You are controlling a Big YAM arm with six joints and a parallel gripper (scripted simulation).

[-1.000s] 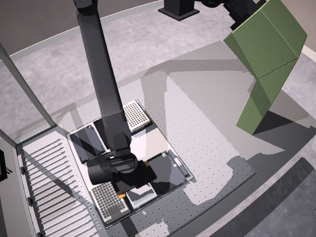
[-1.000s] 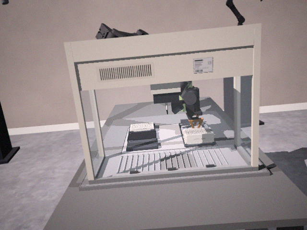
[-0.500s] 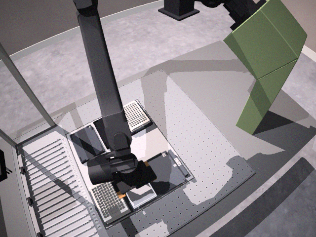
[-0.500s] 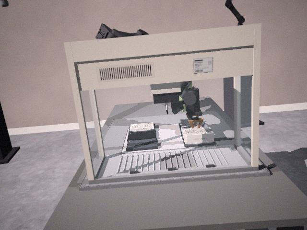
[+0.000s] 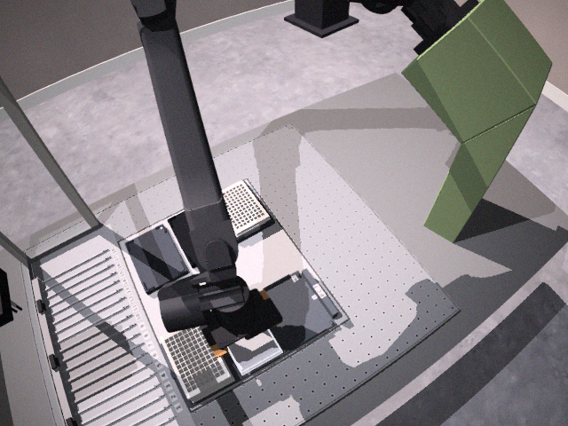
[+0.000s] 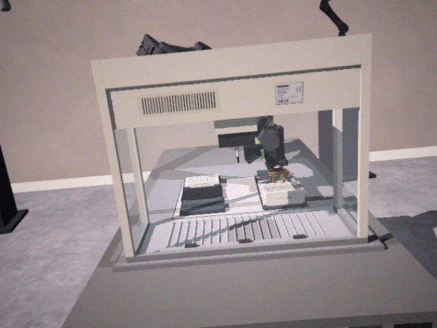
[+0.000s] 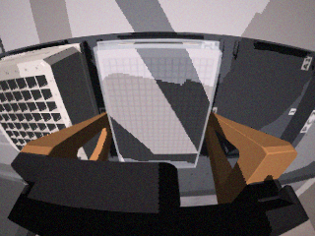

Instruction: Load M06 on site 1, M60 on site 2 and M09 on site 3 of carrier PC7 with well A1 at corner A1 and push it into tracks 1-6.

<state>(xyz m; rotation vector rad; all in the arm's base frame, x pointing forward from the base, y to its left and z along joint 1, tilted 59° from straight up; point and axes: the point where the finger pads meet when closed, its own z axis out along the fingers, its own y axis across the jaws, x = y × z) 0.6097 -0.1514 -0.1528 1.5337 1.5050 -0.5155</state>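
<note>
My gripper [image 5: 242,320] is shut on the pale 384-well plate [image 7: 157,101] across its width, its orange fingers on both long sides. It holds the plate [image 5: 254,351] low at the middle site of the long dark carrier [image 5: 293,307]. I cannot tell whether the plate touches the site. The white deep-well block [image 5: 197,362] sits on the carrier's end next to the rails, close beside the held plate, and also shows in the wrist view [image 7: 39,101]. The carrier's site by the handle [image 5: 331,303] is bare. The white 96-well plate [image 5: 245,209] lies in the nest nearest the robot.
The far nest [image 5: 155,258] is bare; my arm hides the middle nest. The ribbed loading rails [image 5: 100,330] lie just beyond the block. The instrument frame [image 6: 229,85] spans over the deck. A large green block [image 5: 477,105] stands at the right.
</note>
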